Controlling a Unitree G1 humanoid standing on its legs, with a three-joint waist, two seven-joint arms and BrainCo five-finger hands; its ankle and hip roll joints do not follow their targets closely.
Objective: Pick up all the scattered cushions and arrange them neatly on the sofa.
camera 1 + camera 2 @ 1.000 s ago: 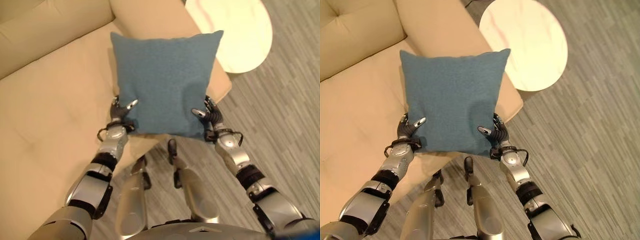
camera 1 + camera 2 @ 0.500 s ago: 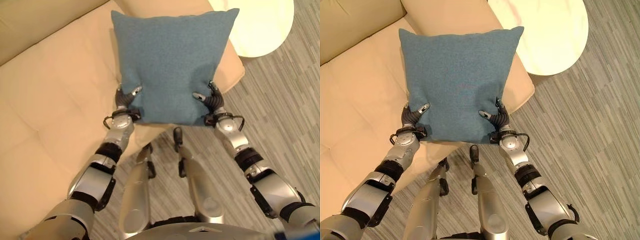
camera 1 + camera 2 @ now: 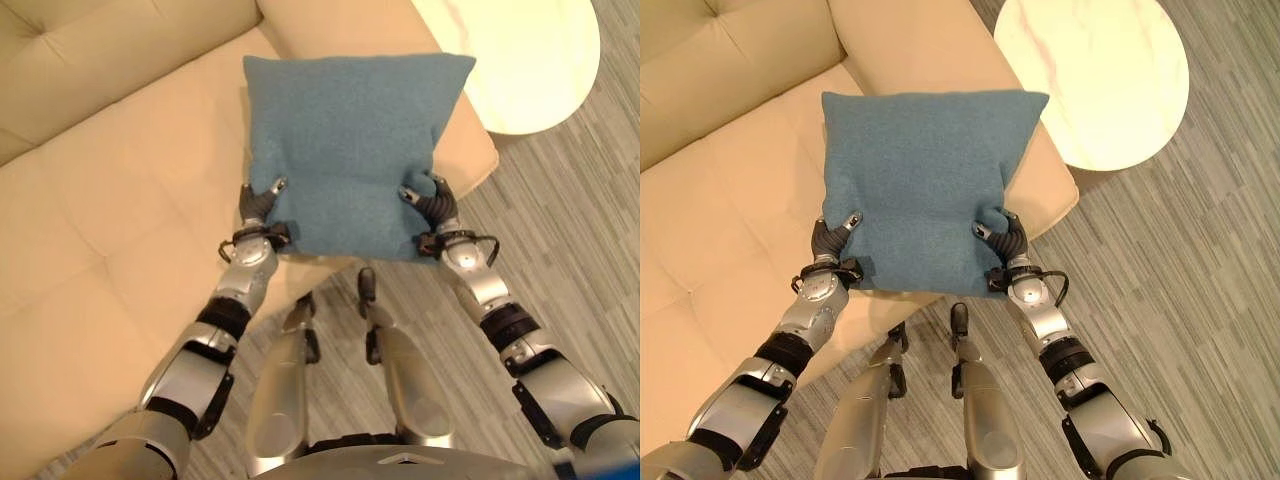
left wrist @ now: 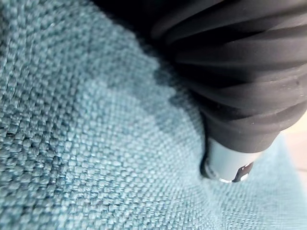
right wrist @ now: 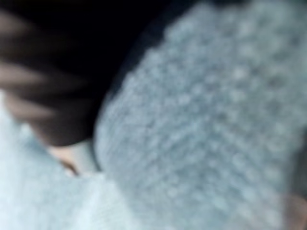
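Observation:
A square teal cushion (image 3: 350,140) is held flat between both hands above the front right corner of the cream sofa (image 3: 110,200). My left hand (image 3: 258,205) pinches its near left corner, thumb on top. At the near right corner my right hand (image 3: 432,205) is shut on the cloth in the same way. The far edge of the cushion lies over the sofa's armrest (image 3: 930,45). The teal weave (image 4: 96,143) presses against the left wrist camera, and the same cloth (image 5: 206,120) sits close against the right wrist camera.
A round pale marble-topped side table (image 3: 1100,80) stands just right of the armrest. Grey striped carpet (image 3: 1180,280) covers the floor to the right and below. The sofa's seat (image 3: 710,250) stretches off to the left, its back cushions (image 3: 110,50) at the top left.
The camera has shifted. My left hand has risen a little, while my right hand has stayed at about the same height. Both grips have tightened.

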